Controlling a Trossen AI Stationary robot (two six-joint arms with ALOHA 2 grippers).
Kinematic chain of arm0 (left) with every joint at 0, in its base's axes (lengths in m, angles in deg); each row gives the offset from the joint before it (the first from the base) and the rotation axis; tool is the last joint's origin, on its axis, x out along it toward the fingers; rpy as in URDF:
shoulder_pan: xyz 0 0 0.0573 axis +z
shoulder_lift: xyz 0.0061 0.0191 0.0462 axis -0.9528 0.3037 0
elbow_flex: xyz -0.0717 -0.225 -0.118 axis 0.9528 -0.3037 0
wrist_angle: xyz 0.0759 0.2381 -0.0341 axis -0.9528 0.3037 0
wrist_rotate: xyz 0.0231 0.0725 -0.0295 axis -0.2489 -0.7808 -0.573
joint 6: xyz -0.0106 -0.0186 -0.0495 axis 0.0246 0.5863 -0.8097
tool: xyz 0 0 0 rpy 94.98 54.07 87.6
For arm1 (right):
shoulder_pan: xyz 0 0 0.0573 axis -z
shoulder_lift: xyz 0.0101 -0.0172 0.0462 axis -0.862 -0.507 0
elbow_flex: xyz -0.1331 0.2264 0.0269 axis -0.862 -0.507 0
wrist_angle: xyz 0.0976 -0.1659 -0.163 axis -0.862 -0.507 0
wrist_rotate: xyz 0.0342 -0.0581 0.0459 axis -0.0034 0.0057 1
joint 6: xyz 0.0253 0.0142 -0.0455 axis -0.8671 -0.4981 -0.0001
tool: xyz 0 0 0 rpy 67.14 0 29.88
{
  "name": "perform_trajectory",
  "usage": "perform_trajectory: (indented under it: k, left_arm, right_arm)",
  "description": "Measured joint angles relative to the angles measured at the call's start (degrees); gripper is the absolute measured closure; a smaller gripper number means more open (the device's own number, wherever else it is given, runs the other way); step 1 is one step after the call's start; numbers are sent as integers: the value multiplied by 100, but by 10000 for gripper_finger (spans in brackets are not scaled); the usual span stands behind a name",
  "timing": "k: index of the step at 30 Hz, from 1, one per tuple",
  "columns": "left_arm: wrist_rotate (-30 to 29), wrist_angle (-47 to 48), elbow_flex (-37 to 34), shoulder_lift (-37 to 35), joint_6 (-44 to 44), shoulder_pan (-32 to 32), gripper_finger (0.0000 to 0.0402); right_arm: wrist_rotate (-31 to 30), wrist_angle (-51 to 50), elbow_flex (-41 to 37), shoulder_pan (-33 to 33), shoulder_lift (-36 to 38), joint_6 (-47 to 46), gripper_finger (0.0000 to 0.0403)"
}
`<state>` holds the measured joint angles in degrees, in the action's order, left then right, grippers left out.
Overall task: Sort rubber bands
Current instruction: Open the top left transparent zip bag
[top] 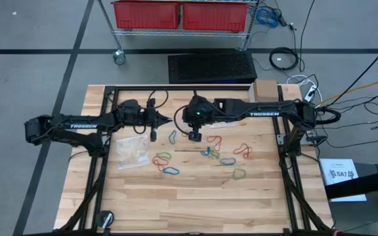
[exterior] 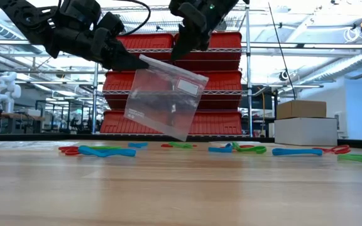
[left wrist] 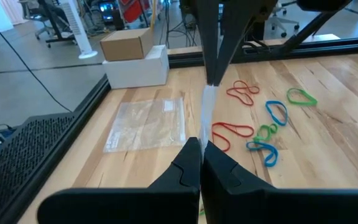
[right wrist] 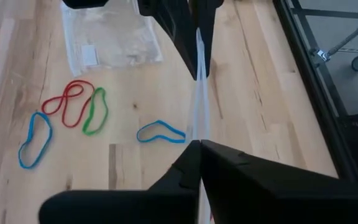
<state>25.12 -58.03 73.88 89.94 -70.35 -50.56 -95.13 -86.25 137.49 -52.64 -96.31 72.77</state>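
Rubber bands (top: pixel 205 155): thin red, blue, green loops, scattered flat across middle of wooden table (top: pixel 195 203). Left gripper (exterior: pixel 138 63) and right gripper (exterior: pixel 176 55) both pinched tight on clear bag (exterior: pixel 165 96), hanging above table. Another bag (top: pixel 132 151) lying beside bands.

Small clear plastic bag (right wrist: pixel 197 93) seen edge-on in both wrist views; contents indeterminable. Behind the bag in the low view, red storage bins (exterior: pixel 225 81) partly hidden. Thin coloured rubber bands (exterior: pixel 105 150) foreshortened there, loop shapes unreadable.
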Motion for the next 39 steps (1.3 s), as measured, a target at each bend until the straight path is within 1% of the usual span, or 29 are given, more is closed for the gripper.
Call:
perform_trajectory:
  k: [12,13,17,20,31,39]
  left_arm:
    - [0,7,0,1,-92,0,402]
    - [0,13,0,1,-92,-4,402]
    - [0,23,0,1,-92,-4,402]
    - [0,23,0,1,-94,-4,402]
    - [66,22,0,1,-109,-4,402]
    - [316,23,0,1,-128,-4,402]
  right_arm:
    - [-29,37,0,0,-269,-8,403]
    - [-73,48,0,0,-269,-45,403]
    - [-565,83,0,2,-269,-110,403]
    - [-622,81,0,17,-269,-67,403]
    - [-612,136,2,145,-285,55,403]
    - [-214,197,2,364,-285,166,403]
